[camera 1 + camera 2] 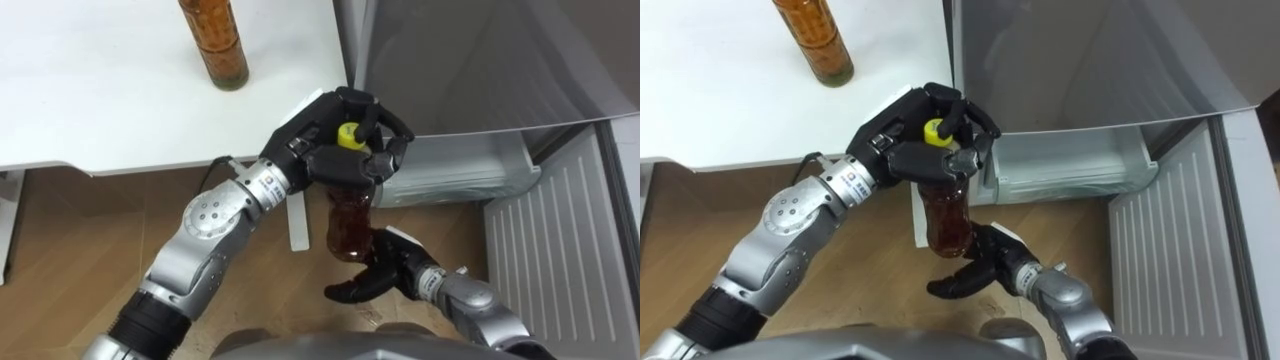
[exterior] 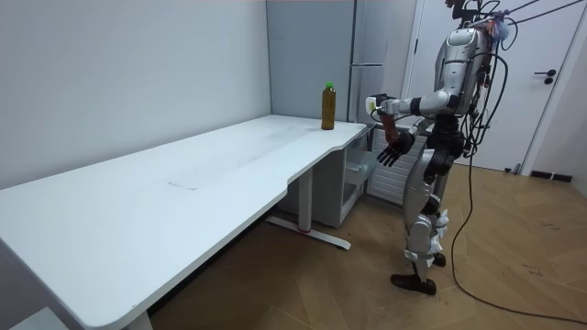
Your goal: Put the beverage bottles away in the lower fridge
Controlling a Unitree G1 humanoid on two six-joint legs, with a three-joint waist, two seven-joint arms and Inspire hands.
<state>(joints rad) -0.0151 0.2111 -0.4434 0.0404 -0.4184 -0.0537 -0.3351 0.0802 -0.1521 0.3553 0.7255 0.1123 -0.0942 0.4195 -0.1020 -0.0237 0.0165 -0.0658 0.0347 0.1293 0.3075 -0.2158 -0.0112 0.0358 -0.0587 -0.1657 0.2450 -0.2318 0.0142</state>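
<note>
left hand point(image 1: 300, 135): clenched round the neck of the drink bottle point(image 1: 348, 222), fingers wrapped just below the yellow cap point(image 1: 348, 136)
drink bottle: held upright in the air off the table's edge, dark reddish liquid inside, hanging over the floor point(image 1: 80, 230) near the open lower fridge
right hand point(image 1: 385, 268): released, fingers loosely spread, palm turned sideways toward the bottle's lower part (touching or not, cannot tell)
second bottle point(image 1: 213, 40): upright on the table point(image 1: 100, 100) near its corner, amber-brown contents, well apart from both hands; green cap seen in the room view
fridge point(image 1: 480, 60): grey front at the upper right, just beside the table's corner
lower compartment point(image 1: 460, 172): open, pale tray showing under the grey front
ribbed white panel point(image 1: 560, 250): at the right of the tray, slanting toward the lower right
stance: upright on wooden floor in the room view, at the table's far end, facing the fridge, both arms raised forward with the left hand above the right
</note>
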